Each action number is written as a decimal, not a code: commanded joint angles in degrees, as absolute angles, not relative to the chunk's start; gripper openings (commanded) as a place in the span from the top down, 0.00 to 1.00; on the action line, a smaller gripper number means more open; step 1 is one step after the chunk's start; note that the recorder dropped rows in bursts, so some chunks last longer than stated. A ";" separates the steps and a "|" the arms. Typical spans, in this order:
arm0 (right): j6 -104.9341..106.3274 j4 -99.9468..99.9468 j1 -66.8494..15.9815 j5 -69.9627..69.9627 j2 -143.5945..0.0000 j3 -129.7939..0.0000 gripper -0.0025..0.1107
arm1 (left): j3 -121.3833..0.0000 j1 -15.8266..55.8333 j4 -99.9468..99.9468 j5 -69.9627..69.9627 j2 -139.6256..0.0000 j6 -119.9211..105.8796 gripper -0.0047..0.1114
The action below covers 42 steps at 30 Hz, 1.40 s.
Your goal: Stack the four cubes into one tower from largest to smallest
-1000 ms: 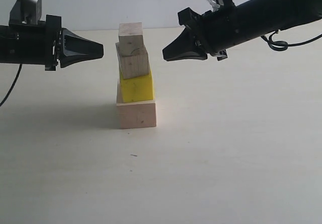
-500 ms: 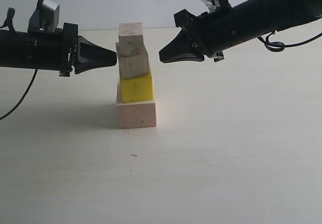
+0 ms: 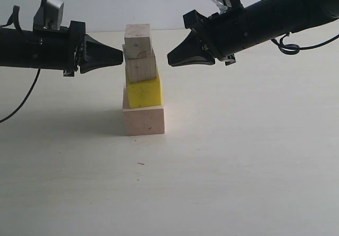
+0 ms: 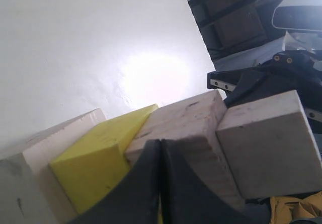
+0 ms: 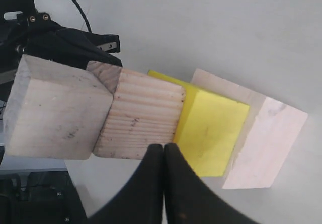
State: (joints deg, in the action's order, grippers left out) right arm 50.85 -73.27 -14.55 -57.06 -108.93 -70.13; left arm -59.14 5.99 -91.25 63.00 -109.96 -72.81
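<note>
The tower stands mid-table: a large pale wood cube [image 3: 143,120] as base, a yellow cube [image 3: 143,92] on it, then a small wood cube [image 3: 141,66] and a slightly smaller wood cube [image 3: 137,37] on top, each a little askew. My left gripper [image 3: 121,59] is shut and empty, its tip right at the third cube's left side. My right gripper [image 3: 169,59] is shut and empty, a short gap right of the same cube. The left wrist view shows the left gripper [image 4: 160,142] against that wood cube [image 4: 178,123]; in the right wrist view the right gripper [image 5: 163,146] points at it [image 5: 143,116].
The cream table [image 3: 238,162] spreads around the tower. A black cable [image 3: 290,46] loops below the right arm, and another cable [image 3: 21,95] hangs from the left arm.
My left gripper has moved right to the third cube's left side. The right gripper edged slightly left. The upper small cubes still sit a little askew.
</note>
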 commanded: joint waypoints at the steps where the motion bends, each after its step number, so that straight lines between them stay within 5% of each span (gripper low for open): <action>1: 51.48 -73.51 -14.67 -57.56 -108.81 -69.81 0.98 | -59.51 6.25 -91.59 62.61 -110.00 -72.97 0.96; 42: 51.22 -73.10 -17.32 -57.25 -108.81 -69.47 0.98 | -59.51 6.25 -90.76 62.61 -110.00 -73.09 0.96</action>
